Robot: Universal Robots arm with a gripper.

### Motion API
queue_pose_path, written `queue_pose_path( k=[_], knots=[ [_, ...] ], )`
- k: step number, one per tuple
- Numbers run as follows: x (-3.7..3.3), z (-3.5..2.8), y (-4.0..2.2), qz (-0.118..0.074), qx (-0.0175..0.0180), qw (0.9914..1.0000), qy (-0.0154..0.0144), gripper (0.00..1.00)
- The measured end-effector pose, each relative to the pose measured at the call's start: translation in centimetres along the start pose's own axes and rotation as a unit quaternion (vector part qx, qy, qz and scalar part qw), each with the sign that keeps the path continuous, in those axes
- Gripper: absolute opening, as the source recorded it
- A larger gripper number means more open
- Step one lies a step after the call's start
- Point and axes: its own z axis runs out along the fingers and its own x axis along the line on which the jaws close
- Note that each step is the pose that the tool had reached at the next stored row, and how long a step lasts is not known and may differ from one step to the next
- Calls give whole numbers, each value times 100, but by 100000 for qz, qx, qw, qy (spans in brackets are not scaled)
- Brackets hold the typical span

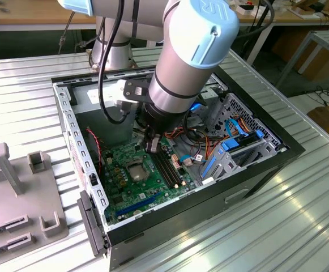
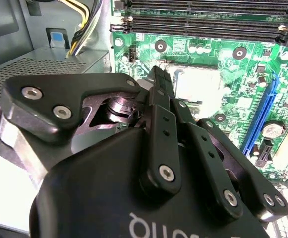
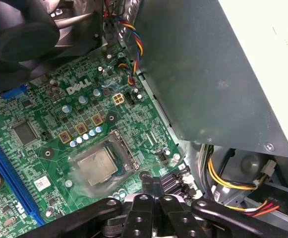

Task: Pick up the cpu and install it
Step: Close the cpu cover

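cpu (image 3: 98, 166): seated in socket on board (image 3: 59, 114), lower centre of first wrist view
jaws (image 3: 152, 187): closed together, empty, just beside cpu

Bright, glare on table (image 1: 300, 187).

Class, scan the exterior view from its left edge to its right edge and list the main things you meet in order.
Grey fixture block → green motherboard → cpu → black memory slots → blue cables → case's right wall.
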Motion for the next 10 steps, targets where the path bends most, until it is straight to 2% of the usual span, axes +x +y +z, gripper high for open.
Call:
queue_pose_path(
  k=[2, 10],
  knots=[
    [3, 0, -2, -7, 56, 100000, 107, 11],
    [2, -1, -2, -8, 124, 100000, 234, 11]
  ],
)
